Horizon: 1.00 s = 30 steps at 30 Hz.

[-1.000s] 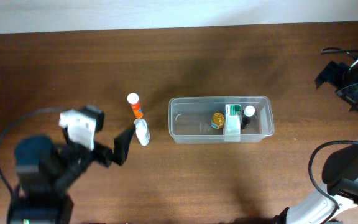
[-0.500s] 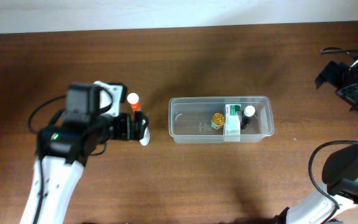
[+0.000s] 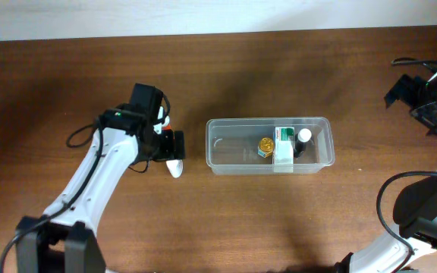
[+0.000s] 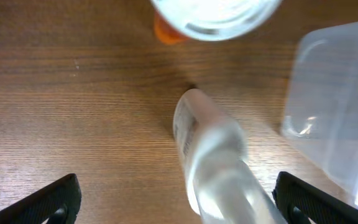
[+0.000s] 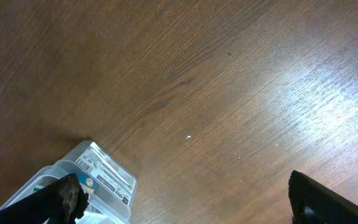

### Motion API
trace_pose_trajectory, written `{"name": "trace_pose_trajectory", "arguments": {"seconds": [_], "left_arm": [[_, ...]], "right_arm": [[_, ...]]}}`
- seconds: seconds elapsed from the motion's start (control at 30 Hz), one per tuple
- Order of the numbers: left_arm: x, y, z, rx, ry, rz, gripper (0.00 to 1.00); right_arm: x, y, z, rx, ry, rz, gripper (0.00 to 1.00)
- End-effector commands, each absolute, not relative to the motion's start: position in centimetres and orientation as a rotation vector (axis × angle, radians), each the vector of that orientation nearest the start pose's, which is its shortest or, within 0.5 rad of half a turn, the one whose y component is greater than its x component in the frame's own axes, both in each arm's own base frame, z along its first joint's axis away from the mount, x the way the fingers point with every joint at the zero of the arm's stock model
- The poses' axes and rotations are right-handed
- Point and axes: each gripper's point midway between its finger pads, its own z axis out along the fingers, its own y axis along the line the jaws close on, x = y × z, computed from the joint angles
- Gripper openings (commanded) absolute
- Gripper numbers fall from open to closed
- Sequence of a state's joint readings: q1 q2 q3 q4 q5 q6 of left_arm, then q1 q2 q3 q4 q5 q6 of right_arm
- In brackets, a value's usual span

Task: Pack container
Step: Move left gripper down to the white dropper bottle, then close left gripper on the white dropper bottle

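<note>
The clear container (image 3: 232,145) sits on the brown table (image 3: 203,68). Just left of it, the left gripper (image 4: 179,194) is spread wide above a small white bottle (image 4: 211,155) lying flat. Far right of it, the right gripper (image 5: 190,196) is spread wide too.

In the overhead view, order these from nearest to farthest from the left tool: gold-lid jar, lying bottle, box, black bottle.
1. Lying bottle, at the left tool.
2. Gold-lid jar, inside the container, mid-left.
3. Box, just right of the jar.
4. Black bottle, at the right end.
</note>
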<state>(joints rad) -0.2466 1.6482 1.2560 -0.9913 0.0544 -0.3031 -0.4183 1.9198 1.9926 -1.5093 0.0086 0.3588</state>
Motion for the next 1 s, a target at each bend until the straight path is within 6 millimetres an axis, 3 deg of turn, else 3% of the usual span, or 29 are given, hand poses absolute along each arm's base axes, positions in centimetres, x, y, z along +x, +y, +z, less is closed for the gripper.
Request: {"name": "trace_pose_trajectory", "arguments": {"seconds": [0.0, 0.4, 0.77, 0.8, 0.9, 0.97], "left_arm": [[32.7, -9.1, 8.9, -0.056, 2.993, -0.129, 0.99], [32.8, -11.6, 8.5, 0.094, 2.976, -0.139, 0.99], [32.6, -11.5, 8.4, 0.095, 2.980, -0.124, 0.99], [32.7, -11.4, 8.4, 0.095, 2.979, -0.121, 0.97], [32.7, -11.4, 8.4, 0.095, 2.978, -0.118, 0.79], [32.8, -11.2, 8.4, 0.094, 2.974, -0.094, 0.76]], "right_arm": [[35.0, -15.7, 19.1, 1.146, 2.792, -0.017, 0.98], [35.0, -15.7, 19.1, 1.146, 2.792, -0.017, 0.98], [35.0, -15.7, 19.1, 1.146, 2.792, -0.017, 0.98], [35.0, -15.7, 19.1, 1.147, 2.792, -0.017, 0.98], [35.0, -15.7, 19.1, 1.146, 2.792, -0.017, 0.98], [35.0, -15.7, 19.1, 1.146, 2.792, -0.017, 0.98]]}}
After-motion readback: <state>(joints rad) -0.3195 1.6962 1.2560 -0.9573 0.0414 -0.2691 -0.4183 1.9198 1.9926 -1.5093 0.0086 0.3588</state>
